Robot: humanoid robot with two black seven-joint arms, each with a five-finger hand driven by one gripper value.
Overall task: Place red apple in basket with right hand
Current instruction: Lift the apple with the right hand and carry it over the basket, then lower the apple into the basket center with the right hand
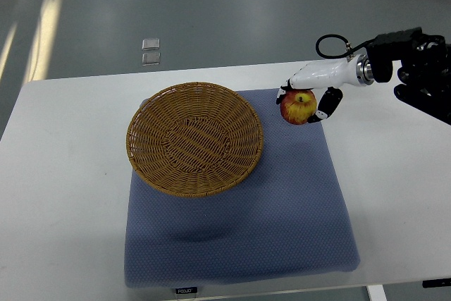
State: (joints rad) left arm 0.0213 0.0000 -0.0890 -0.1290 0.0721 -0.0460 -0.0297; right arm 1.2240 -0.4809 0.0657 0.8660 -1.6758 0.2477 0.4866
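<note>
Red apple (298,106), with some yellow on it, just to the right of the basket (194,138), near its rim but not touching. Held by the right hand (310,91), white with black tips. Fingers (328,103) curled around the apple from above and from the right side, gripping it. Arm reaching in from the right edge, with a black cable looped over the wrist.

Basket round, brown, woven, with nothing inside. Sitting on the top left part of a blue mat (282,209), a bit over the mat's left edge. Apple over the top right part of that mat. Cannot tell if the apple touches the mat or hangs a little above it.

Mat lying on a white table (63,195). Grey floor past the far side of the table, beyond the basket.
</note>
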